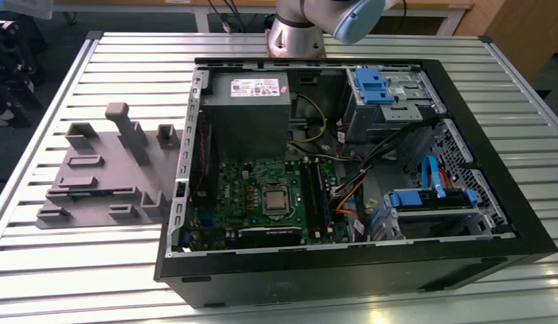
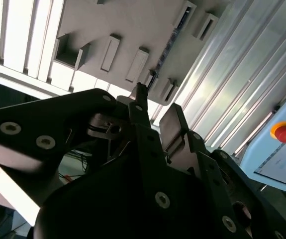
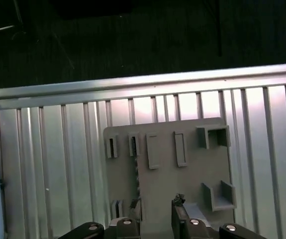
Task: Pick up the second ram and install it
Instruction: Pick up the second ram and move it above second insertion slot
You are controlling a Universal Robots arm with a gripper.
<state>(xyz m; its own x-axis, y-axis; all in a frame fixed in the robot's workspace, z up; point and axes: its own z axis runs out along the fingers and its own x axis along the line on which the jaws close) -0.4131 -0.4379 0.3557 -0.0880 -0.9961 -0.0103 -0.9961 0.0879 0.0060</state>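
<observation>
One item outstanding: the second ram (image 3: 137,174), not yet picked up and not yet installed.

Location of item: standing on its edge in a slot of the grey fixture (image 3: 192,177), which rests on the slatted metal table (image 1: 98,74) on the exterior view's left of the open computer case (image 1: 351,277). In the second wrist view the stick (image 2: 168,42) reads as a thin dark strip across the fixture's face.

Tool: gripper (image 3: 157,208), fingers (image 3: 180,211) spread, nothing between them. It hangs above the fixture, apart from the stick, with no contact.

Relation of item to tool: in the first wrist view the stick's nearer end points toward one finger, not the middle of the gap; judged not yet centred for a grasp.

Destination: motherboard (image 1: 243,182) inside the case, well apart from the fixture. Whether any stick is seated in its long dark slots cannot be told.

Progress, as a judgement: early; approach only. Grasp, carry and seating remain.
</observation>
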